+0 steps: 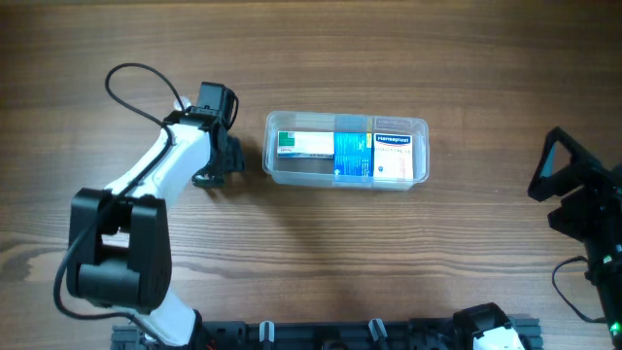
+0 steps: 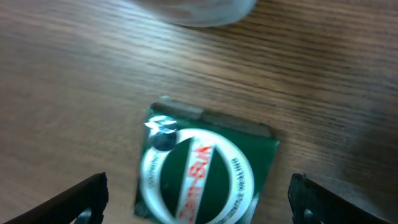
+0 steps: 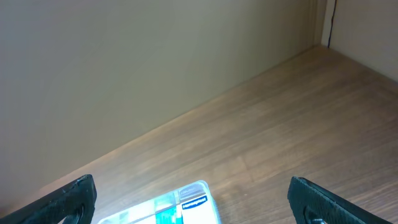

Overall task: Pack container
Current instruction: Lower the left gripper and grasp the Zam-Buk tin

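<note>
The clear plastic container (image 1: 420, 124) lies in the middle of the table. It holds a green-and-white box (image 1: 303, 144), a blue box (image 1: 350, 151) and a white box with a blue label (image 1: 393, 156). My left gripper (image 1: 218, 167) hovers just left of the container. In the left wrist view it (image 2: 199, 208) is open, its fingers on either side of a dark green square box (image 2: 202, 171) with a white ring and red lettering, lying on the wood. My right gripper (image 1: 559, 194) is open and empty at the far right. Its wrist view shows the container (image 3: 202, 186) far below the gripper (image 3: 196, 210).
The table is brown wood (image 1: 321, 253). A blurred round whitish object shows at the top of the left wrist view. A plain wall (image 3: 124, 74) rises behind the table. A black cable (image 1: 131, 92) loops from the left arm.
</note>
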Robot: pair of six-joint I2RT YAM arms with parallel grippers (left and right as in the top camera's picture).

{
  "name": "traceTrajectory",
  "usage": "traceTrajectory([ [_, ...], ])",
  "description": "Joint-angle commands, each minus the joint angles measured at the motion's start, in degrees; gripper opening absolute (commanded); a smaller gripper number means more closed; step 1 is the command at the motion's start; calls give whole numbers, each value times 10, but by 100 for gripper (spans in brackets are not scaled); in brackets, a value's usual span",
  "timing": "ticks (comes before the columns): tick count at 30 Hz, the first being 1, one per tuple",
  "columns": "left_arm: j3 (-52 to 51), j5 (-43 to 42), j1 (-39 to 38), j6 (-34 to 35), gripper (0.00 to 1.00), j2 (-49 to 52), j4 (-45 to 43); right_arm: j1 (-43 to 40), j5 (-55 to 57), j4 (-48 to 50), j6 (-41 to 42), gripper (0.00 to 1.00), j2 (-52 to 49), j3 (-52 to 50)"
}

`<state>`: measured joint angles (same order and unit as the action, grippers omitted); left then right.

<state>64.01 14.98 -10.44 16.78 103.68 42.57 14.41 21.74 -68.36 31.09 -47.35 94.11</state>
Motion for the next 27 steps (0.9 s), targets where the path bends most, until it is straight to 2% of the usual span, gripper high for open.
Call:
traceTrajectory([
  [1,-3,-53,1,-65,92,21,-13,-1,9,1,6,100,0,-1],
  [10,-4,-82,1,-76,91,51,-19,-1,9,1,6,100,0,-1],
  [13,-4,-81,1,-76,84,51,-16,-1,9,1,6,100,0,-1],
  [17,-4,-81,1,-74,60,51,-16,-1,9,1,6,100,0,-1],
  [19,-4,-80,1,-74,52,51,-14,-1,9,1,6,100,0,-1],
  [27,-3,-79,1,-70,48,18,5,-1,9,1,6,100,0,-1],
])
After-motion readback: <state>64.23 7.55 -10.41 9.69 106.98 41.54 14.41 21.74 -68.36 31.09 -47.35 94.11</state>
